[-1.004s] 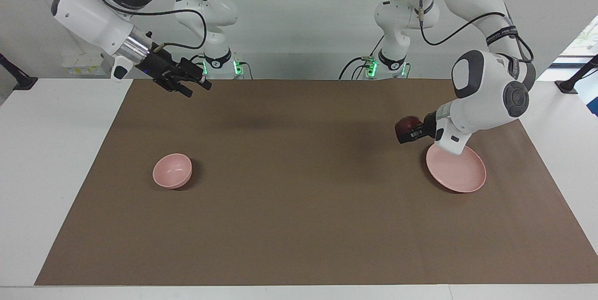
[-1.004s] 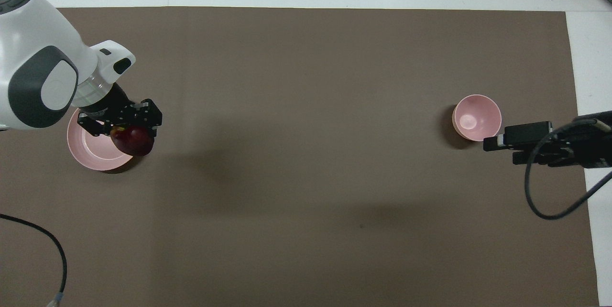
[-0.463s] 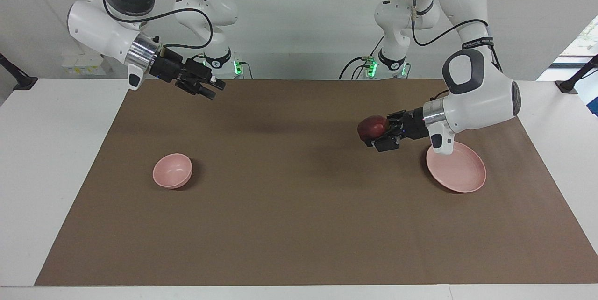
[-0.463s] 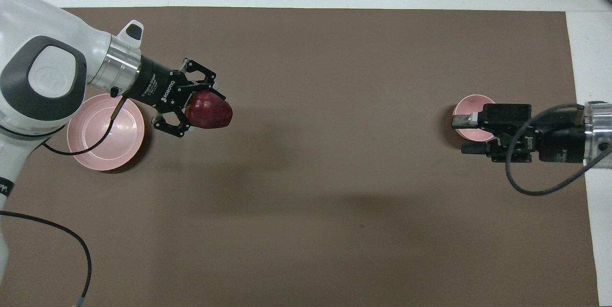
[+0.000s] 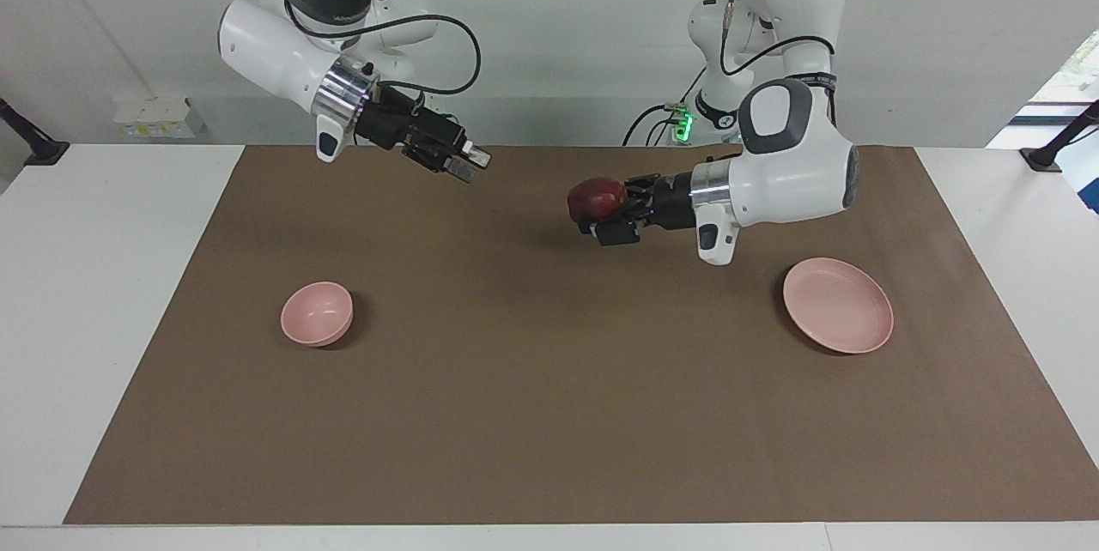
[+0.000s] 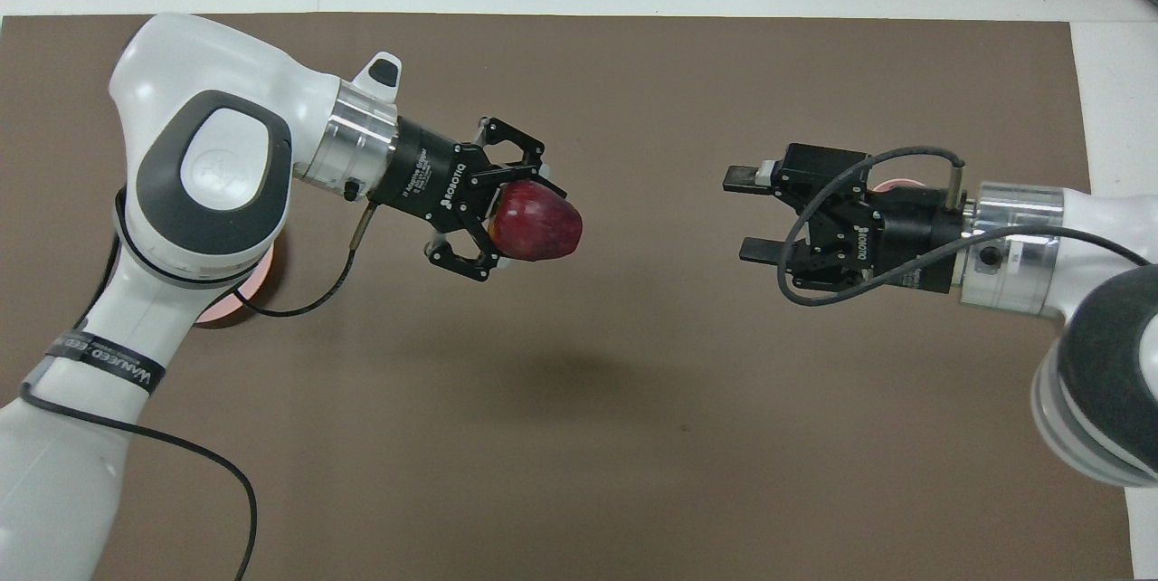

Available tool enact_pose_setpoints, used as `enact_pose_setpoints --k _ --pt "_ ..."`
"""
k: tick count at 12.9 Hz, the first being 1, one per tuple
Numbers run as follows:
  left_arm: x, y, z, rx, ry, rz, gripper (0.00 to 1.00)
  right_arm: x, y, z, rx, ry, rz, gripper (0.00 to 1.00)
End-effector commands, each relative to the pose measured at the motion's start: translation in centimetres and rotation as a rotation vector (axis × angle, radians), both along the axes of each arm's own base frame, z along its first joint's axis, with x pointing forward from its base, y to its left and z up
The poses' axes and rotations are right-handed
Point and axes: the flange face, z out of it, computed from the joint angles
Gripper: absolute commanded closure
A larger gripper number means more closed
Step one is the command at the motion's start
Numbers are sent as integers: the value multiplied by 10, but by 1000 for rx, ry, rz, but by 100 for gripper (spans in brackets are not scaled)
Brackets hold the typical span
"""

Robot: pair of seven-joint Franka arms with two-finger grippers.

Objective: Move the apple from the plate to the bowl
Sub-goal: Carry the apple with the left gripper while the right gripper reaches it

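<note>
The dark red apple [image 5: 596, 197] [image 6: 536, 221] hangs in the air over the middle of the brown mat, with my left gripper [image 5: 611, 209] [image 6: 516, 217] shut on it. The pale pink plate [image 5: 838, 305] lies bare at the left arm's end of the table; in the overhead view only a sliver of the plate [image 6: 258, 278] shows past the left arm. The small pink bowl [image 5: 317, 312] sits at the right arm's end, mostly hidden under the right gripper in the overhead view. My right gripper [image 5: 468, 165] [image 6: 749, 212] is open, raised, its fingertips pointing toward the apple.
A brown mat [image 5: 549, 414] covers most of the white table [image 5: 86, 293]. The left arm's black cable [image 6: 172, 450] trails over the mat near the robots' edge.
My left gripper has carried the apple off the plate and toward the table's middle, rising. My right arm has swung in from its end toward the middle, its gripper now facing the apple.
</note>
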Motion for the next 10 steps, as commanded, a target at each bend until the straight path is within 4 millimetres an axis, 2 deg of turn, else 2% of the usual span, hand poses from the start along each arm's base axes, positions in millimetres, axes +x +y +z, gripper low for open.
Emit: enact_pose_setpoints --k 1,3,5,7,10 --pt "-6 -27 13 -69 22 42 100 0 -7 -2 35 14 -33 0" --pt "-14 -49 20 -107 85 90 100 -8 -7 -11 131 -4 -48 0" --pt "-20 -66 25 -162 206 159 100 -16 -7 -13 140 -19 -36 0" --pt "-24 -74 26 -178 325 242 100 -23 -10 -15 138 -33 -22 0" --pt "-29 -88 25 -183 361 304 100 -29 -10 -13 192 -37 0 0"
